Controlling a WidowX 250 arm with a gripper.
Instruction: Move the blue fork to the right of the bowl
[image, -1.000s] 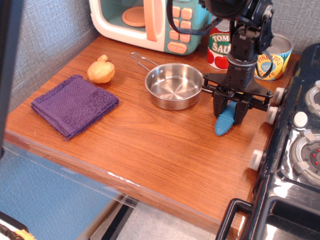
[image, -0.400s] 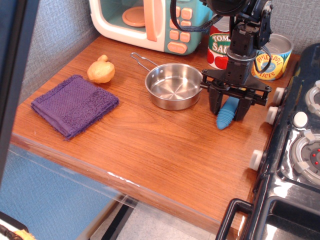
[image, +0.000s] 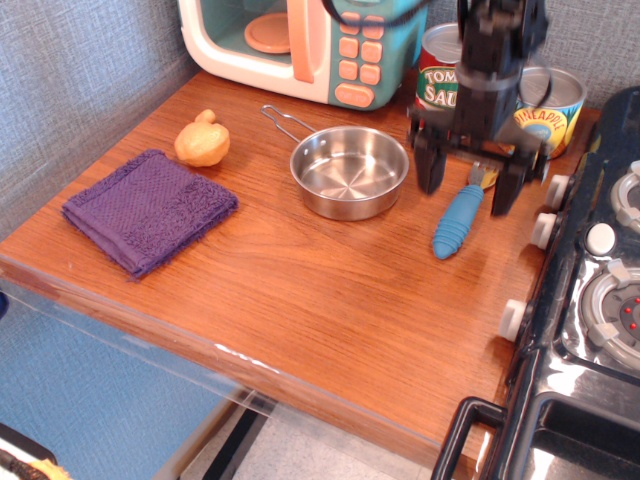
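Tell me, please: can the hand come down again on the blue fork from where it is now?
Probably yes. The hand hangs open right above the blue fork, which lies on the table to the right of the bowl. Nothing lies between them.

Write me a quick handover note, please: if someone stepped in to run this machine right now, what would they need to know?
Gripper: open, holding nothing, raised above the blue fork's tine end.
Blue fork: lying flat on the wooden counter, right of the bowl, handle pointing toward the front edge, apart from the bowl.
Behind it stand a tomato sauce can and a pineapple can.
Done: the fork appears to be placed right of the bowl and released.
Left: probably only pulling the arm clear; no further move of the fork looks needed.
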